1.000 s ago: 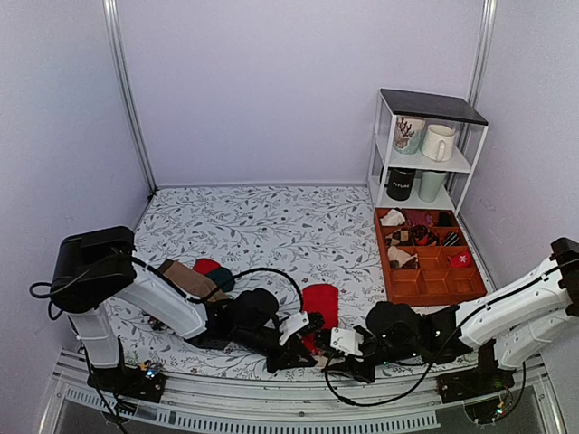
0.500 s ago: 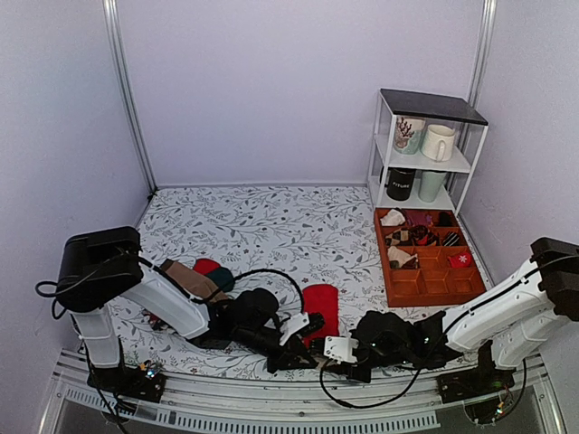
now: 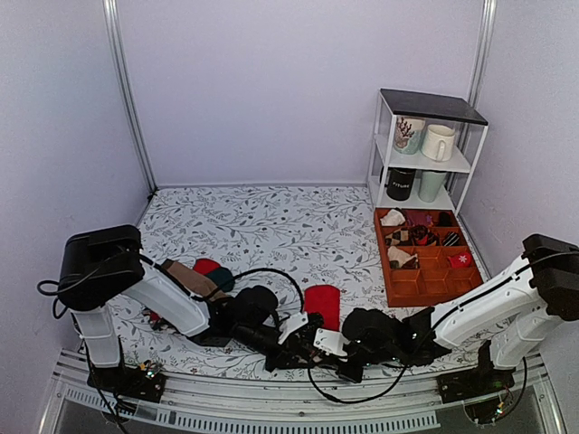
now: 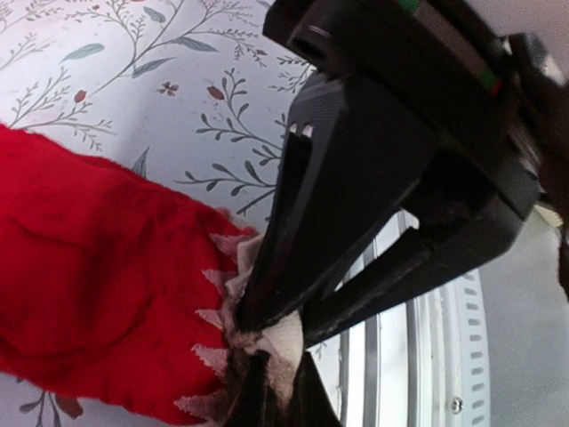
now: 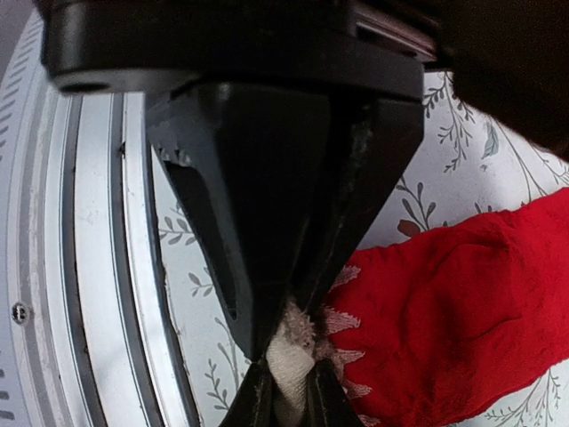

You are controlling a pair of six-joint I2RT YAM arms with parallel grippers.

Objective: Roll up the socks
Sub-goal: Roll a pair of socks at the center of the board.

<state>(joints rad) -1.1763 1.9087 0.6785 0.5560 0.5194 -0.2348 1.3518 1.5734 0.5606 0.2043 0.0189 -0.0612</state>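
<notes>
The red socks [image 3: 322,304] lie flat near the table's front edge, their pale beige end toward me. My left gripper [image 3: 308,347] is shut on that beige end, and in the left wrist view the gripper [image 4: 260,322] pinches pale fabric beside the red socks [image 4: 98,285]. My right gripper [image 3: 331,347] meets it from the right, tip to tip. In the right wrist view the gripper [image 5: 286,336] is shut on the same beige tuft, with the red socks [image 5: 462,311] beside it.
A tan-brown sock [image 3: 185,277] and a dark green sock [image 3: 222,281] lie at the left. An orange compartment tray [image 3: 384,268] with small items sits at the right, below a white shelf [image 3: 423,161] of mugs. A metal rail [image 3: 271,412] runs right below the grippers.
My right arm has swung left until its gripper meets the left one, and its jaws have shut on the socks' beige end. The left gripper has kept its hold and place.
</notes>
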